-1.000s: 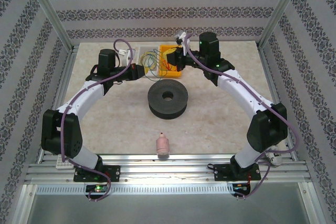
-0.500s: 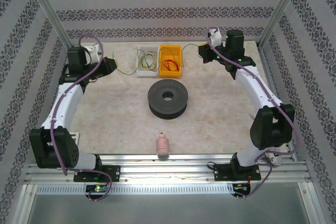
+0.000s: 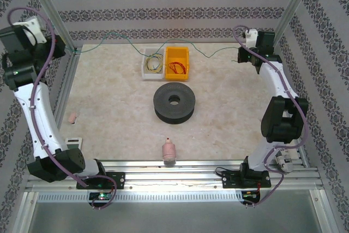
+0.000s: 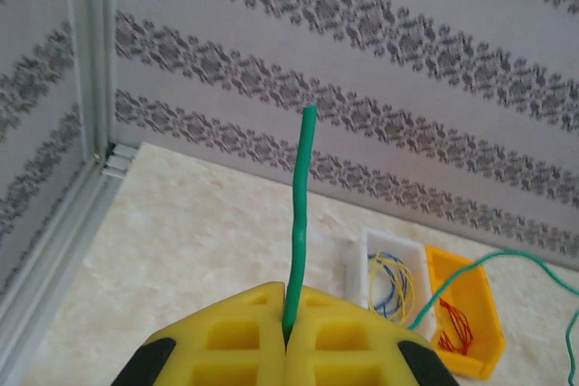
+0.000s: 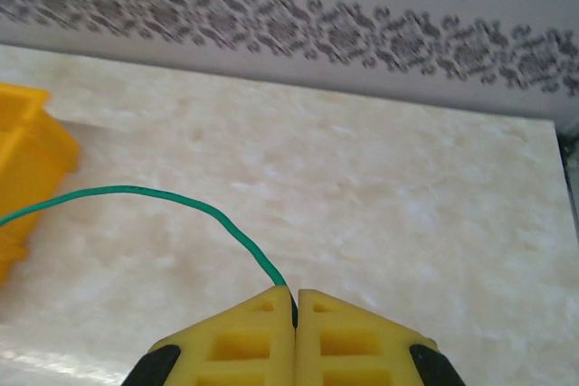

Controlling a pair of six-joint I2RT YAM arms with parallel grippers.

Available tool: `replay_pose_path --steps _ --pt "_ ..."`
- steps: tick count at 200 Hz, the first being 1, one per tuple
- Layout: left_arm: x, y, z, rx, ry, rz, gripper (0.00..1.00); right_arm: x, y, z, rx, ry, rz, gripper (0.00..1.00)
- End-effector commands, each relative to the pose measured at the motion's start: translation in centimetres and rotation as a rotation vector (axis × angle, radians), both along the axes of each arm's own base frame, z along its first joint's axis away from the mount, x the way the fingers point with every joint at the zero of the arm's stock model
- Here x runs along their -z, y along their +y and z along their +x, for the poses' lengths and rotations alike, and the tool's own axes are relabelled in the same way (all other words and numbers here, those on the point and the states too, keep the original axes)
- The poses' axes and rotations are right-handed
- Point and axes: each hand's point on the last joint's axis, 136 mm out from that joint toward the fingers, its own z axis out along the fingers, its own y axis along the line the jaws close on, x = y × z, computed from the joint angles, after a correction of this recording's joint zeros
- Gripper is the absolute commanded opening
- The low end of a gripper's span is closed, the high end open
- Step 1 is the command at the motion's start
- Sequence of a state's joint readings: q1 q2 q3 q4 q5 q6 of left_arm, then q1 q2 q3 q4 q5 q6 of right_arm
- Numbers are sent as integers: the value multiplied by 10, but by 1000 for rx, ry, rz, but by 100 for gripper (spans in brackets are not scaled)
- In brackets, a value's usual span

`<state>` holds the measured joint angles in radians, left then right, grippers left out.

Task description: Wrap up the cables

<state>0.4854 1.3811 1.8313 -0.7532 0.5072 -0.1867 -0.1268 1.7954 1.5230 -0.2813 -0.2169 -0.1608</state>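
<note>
A green cable (image 3: 109, 36) hangs stretched across the back of the table between both grippers. My left gripper (image 3: 59, 47), raised at the far left, is shut on one end of the green cable (image 4: 298, 214), and a short stub sticks up past the yellow fingers (image 4: 244, 332). At the back right, my right gripper (image 3: 240, 55) is shut on the other end of the green cable (image 5: 181, 201). Yellow and blue wires (image 4: 391, 279) lie in a white bin (image 3: 146, 66). Red-orange wires (image 4: 452, 323) lie in a yellow bin (image 3: 177, 53). The black spool (image 3: 174, 102) lies flat at mid-table.
A pink bottle-like object (image 3: 169, 151) stands near the front edge. A small pink piece (image 3: 71, 117) and a white plate (image 3: 73, 142) lie at the left edge. Aluminium posts and patterned walls enclose the table close behind both grippers.
Both arms have swung outward from the bins, left to the far left and up, right to the back right. The green cable has been drawn out between them.
</note>
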Motion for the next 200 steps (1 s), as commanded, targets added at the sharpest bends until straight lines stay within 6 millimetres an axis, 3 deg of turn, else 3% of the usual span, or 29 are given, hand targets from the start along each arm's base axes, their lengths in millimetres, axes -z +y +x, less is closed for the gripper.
replay_pose_path --steps 1,75,151,200 --pt "-12 19 -2 -40 -3 -5 0 13 -33 5 93 42 -69 0" --pt "-63 67 -16 -148 -89 17 0 54 -73 4 177 127 -56 0" --pt "-77 83 -19 -165 -124 0 0 84 -113 -4 292 211 -59 0" --pt "-80 115 -23 -298 -61 102 0 102 -131 2 315 280 -103 0"
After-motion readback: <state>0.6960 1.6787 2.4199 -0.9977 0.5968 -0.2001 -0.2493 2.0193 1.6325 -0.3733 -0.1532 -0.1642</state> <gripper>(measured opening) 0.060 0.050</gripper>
